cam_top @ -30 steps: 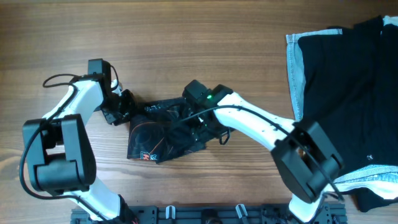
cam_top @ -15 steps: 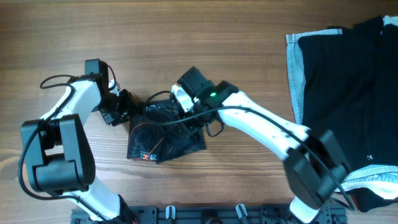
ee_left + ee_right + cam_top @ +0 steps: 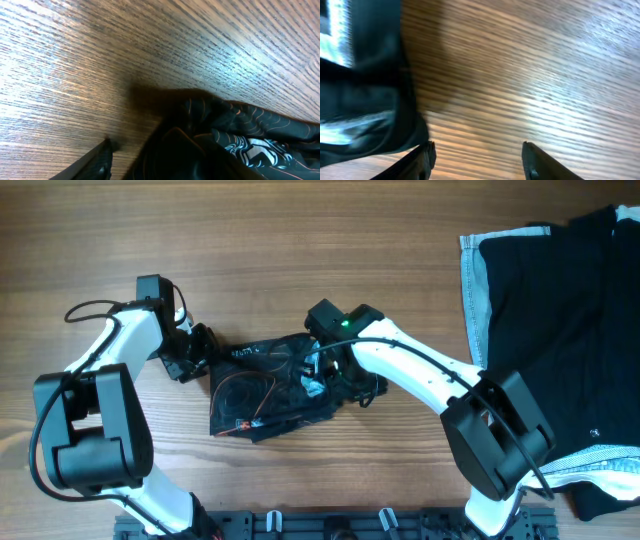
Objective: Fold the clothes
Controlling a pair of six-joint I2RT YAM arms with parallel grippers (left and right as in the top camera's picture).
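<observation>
The black jersey (image 3: 255, 385) with small logos and orange contour lines lies in a crumpled, folded bundle at the middle left of the table. My left gripper (image 3: 203, 348) sits at its upper left corner. In the left wrist view the jersey (image 3: 240, 145) lies across the jaws (image 3: 160, 165). One finger shows wide to the left and the other is hidden under the cloth. My right gripper (image 3: 350, 385) is at the bundle's right edge. It is open and empty over bare wood (image 3: 477, 155), with the jersey (image 3: 360, 100) beside its left finger.
A plain black garment (image 3: 560, 310) with a pale blue-white edge is spread over the table's right side. The robot base rail runs along the front edge (image 3: 330, 525).
My right arm has moved only a little to the right and is still at the jersey's right side. The bundle now lies a little wider to the right. The left arm has not moved.
</observation>
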